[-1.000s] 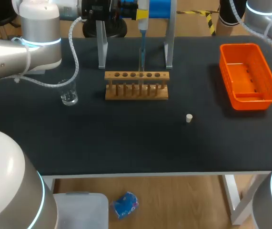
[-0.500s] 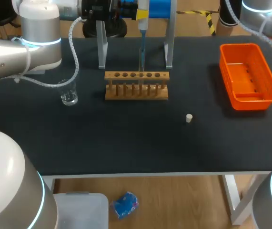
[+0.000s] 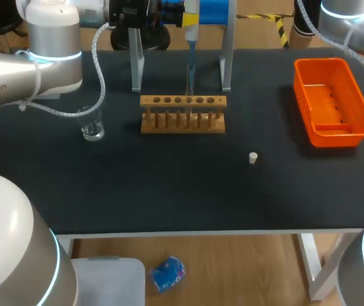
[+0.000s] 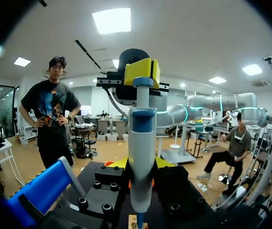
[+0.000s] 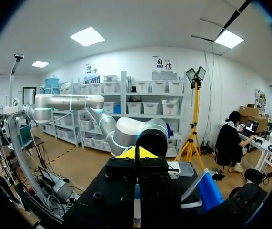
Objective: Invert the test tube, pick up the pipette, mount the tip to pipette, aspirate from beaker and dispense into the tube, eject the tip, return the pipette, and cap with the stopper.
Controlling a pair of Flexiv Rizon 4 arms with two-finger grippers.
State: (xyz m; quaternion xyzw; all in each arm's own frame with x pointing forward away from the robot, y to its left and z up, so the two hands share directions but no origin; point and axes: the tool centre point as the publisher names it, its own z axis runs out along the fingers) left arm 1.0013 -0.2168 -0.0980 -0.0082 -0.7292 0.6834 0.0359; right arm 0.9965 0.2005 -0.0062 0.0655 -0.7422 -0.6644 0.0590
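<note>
My left gripper is at the table's far edge, shut on the upright pipette, which hangs between the legs of the blue pipette stand. In the left wrist view the yellow fingertips flank the pipette's grey-blue body. Its thin lower end points down into a clear test tube in the wooden tube rack. The glass beaker stands left of the rack. The small white stopper lies alone right of centre. My right gripper is shut on nothing.
An orange bin sits at the table's right side. The stand's metal legs rise just behind the rack. Of my right arm only a part shows, at the far right corner.
The right arm has shifted slightly to the left at the far right corner. The left arm and the pipette have kept still.
</note>
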